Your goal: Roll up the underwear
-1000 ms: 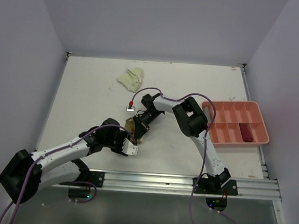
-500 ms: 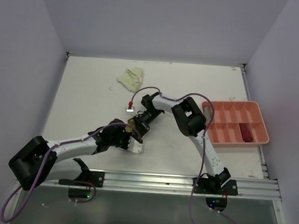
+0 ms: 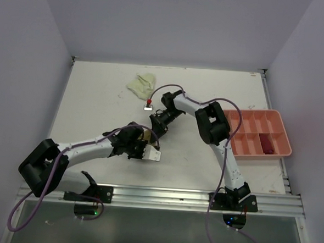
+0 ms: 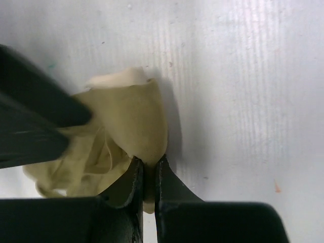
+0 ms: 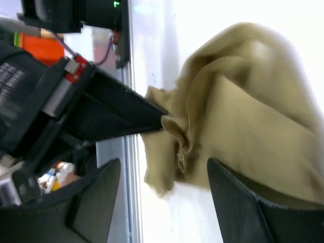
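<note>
Olive-tan underwear [image 4: 136, 121] in left hand [image 4: 149, 166]

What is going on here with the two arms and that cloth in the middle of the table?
Two robot arms are working on an olive-tan underwear piece on the table. The left gripper is shut on a fold of it; the right gripper is open, its fingers either side of the cloth. A pale yellow-green garment lies apart farther back, and a dark red one sits in the pink tray.

Salmon-pink compartmented tray [image 3: 246, 143] at right on white table [image 3: 97, 106]
</note>
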Available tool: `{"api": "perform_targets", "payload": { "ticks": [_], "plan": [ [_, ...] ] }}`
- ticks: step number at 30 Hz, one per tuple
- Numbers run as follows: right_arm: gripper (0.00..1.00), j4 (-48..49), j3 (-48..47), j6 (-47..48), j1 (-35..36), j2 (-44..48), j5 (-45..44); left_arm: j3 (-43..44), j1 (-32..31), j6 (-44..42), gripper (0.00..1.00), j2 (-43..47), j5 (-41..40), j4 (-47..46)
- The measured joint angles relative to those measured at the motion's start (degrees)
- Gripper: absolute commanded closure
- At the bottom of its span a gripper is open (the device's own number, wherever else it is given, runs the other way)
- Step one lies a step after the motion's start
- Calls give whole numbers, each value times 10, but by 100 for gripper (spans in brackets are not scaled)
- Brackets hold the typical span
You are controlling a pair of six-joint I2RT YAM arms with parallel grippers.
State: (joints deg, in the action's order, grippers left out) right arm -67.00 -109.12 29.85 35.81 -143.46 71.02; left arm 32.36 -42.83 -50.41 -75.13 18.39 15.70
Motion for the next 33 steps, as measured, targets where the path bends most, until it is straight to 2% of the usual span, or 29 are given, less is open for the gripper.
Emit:
{"api": "perform_targets", "payload": {
  "ticks": [5, 8, 14, 16, 19, 23, 26, 29, 33],
  "plan": [
    [26, 54, -26, -12, -66, 32, -72, 63, 13, 2, 100, -54, 72, 77],
    [31, 82, -13, -13, -106, 80, -108, 119, 50, -12, 100, -113, 141, 138],
    [42, 138, 126, 14, -135, 269, -158, 293, 148, -49, 100, -316, 299, 336],
    [49, 150, 174, 26, -130, 326, -165, 344, 170, -49, 100, -376, 338, 399],
    [51, 177, 262, 52, -118, 417, -187, 398, 189, -53, 100, -442, 371, 470],
    [50, 217, 353, 82, -50, 506, -272, 456, 196, -65, 100, -509, 389, 550],
    [42, 266, 405, 92, 44, 543, -343, 484, 198, -75, 99, -546, 398, 599],
    [34, 323, 432, 97, 118, 542, -407, 506, 200, -85, 99, -578, 402, 642],
    [30, 392, 456, 110, 161, 518, -481, 518, 203, -92, 98, -602, 402, 678]
  ]
}}
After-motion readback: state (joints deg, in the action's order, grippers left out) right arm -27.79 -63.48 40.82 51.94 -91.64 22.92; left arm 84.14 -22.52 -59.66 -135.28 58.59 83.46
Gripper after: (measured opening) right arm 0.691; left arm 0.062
